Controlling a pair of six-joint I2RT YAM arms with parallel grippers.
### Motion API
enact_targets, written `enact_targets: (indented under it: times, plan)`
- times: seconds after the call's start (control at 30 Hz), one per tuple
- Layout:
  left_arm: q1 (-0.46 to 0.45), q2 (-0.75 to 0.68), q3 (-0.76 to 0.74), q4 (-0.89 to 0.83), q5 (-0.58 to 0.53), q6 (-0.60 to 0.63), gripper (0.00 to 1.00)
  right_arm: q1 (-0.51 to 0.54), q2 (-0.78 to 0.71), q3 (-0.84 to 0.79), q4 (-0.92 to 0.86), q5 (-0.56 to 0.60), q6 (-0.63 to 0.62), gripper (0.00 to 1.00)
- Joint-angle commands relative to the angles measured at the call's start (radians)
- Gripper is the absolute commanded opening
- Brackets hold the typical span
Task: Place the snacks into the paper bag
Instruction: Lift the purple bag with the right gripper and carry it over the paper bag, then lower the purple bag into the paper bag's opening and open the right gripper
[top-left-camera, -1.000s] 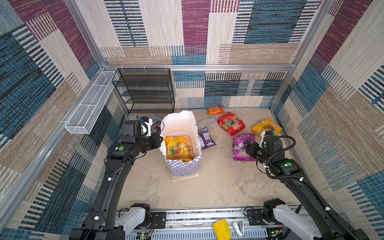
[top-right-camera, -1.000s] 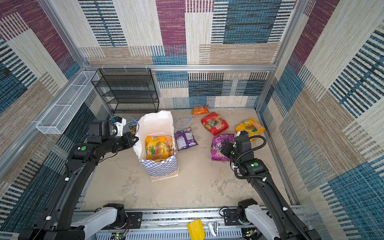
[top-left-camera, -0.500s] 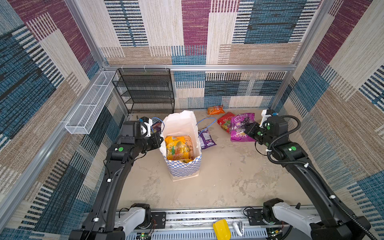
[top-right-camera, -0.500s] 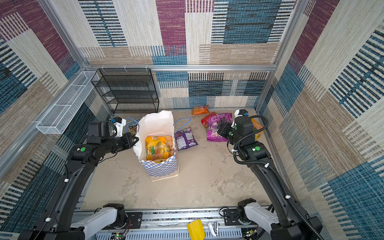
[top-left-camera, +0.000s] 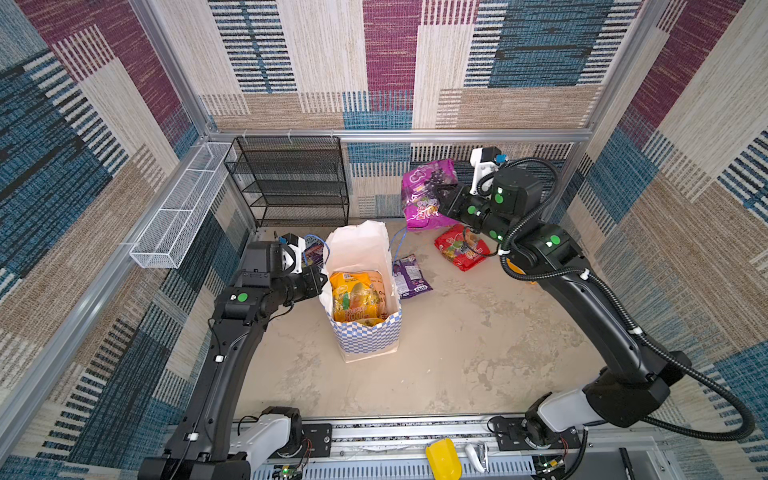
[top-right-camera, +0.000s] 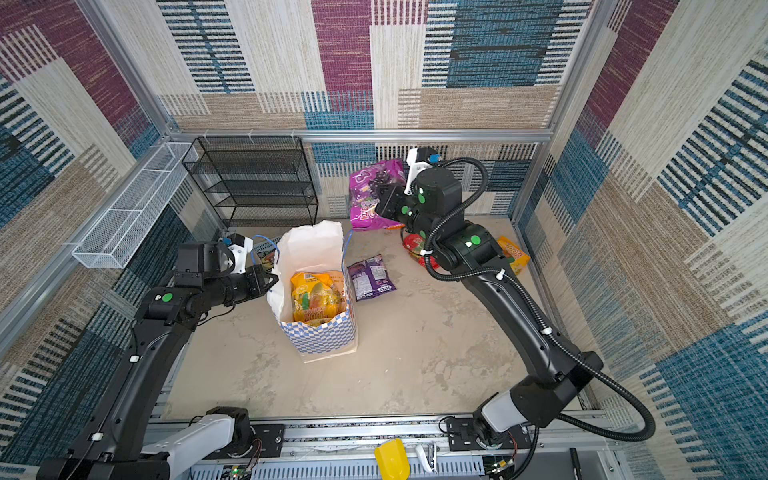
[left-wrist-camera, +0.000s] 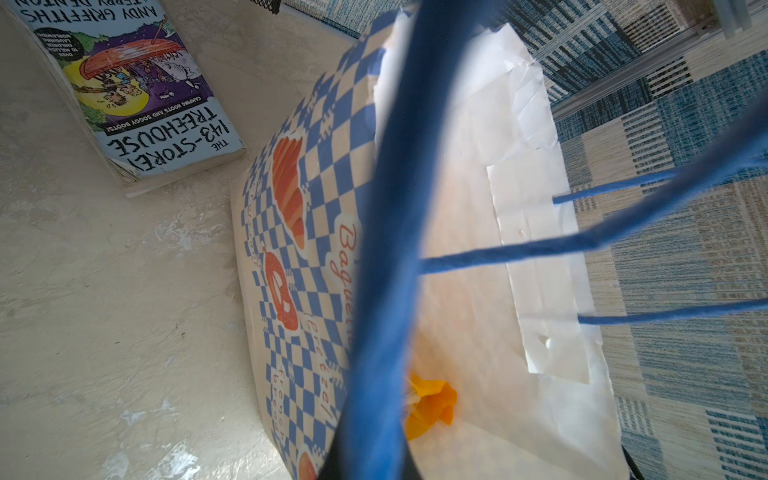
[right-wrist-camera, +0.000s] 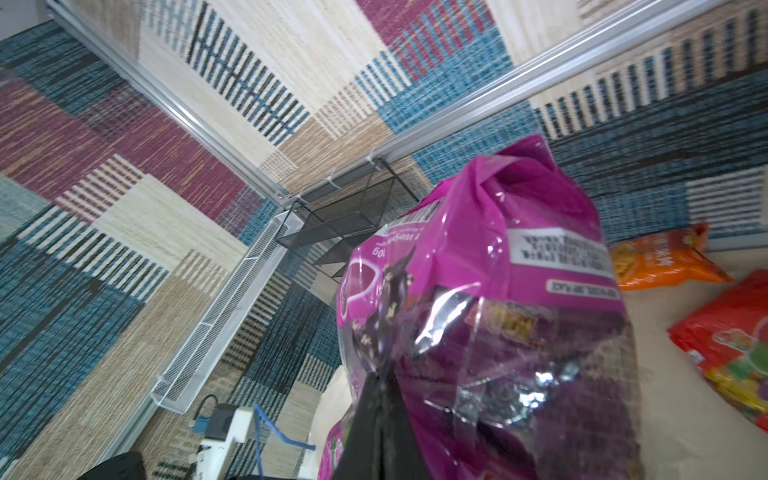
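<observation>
One paper bag (top-left-camera: 365, 336) stands open, a yellow packet (top-left-camera: 355, 297) inside, its rim pinched in the closed jaws of the left gripper (top-left-camera: 321, 281). The large purple packet (top-left-camera: 419, 199), lying flat a second ago, now hangs pinched by the right gripper (top-left-camera: 438, 195), high behind the bag. Carrying it over the mouth is likely next.

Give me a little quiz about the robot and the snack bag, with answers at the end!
1. True or false: the right gripper holds the big purple packet up off the floor.
2. Which packet is already inside the paper bag? A red, B yellow, C small purple.
3. What lies on the floor beside the bag that is not a snack?
Key: 1 true; 2 B, the yellow packet; 3 the book.
</observation>
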Motion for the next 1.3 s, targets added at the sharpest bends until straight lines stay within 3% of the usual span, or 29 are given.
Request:
enact_targets:
  times: [0.0, 0.43, 0.63, 0.83, 1.27]
  plan:
    - [-0.001, 0.003, 0.0, 0.063, 0.045, -0.007, 0.0, 0.059, 0.061, 0.083, 0.049, -0.011, -0.023, 0.0]
    - [-0.001, 0.008, -0.001, 0.065, 0.045, -0.006, 0.0, 0.222, 0.291, 0.411, 0.001, 0.021, -0.05, 0.0]
    - [0.0, 0.006, -0.003, 0.065, 0.036, -0.004, 0.0, 0.226, 0.419, 0.709, -0.108, 0.032, -0.064, 0.0]
    - [-0.002, 0.0, -0.002, 0.066, 0.039, -0.006, 0.0, 0.229, 0.332, 0.418, -0.006, 0.0, -0.04, 0.0]
    - [0.003, -0.048, -0.008, 0.069, -0.032, -0.012, 0.0, 0.229, 0.304, 0.128, 0.0, 0.014, -0.025, 0.0]
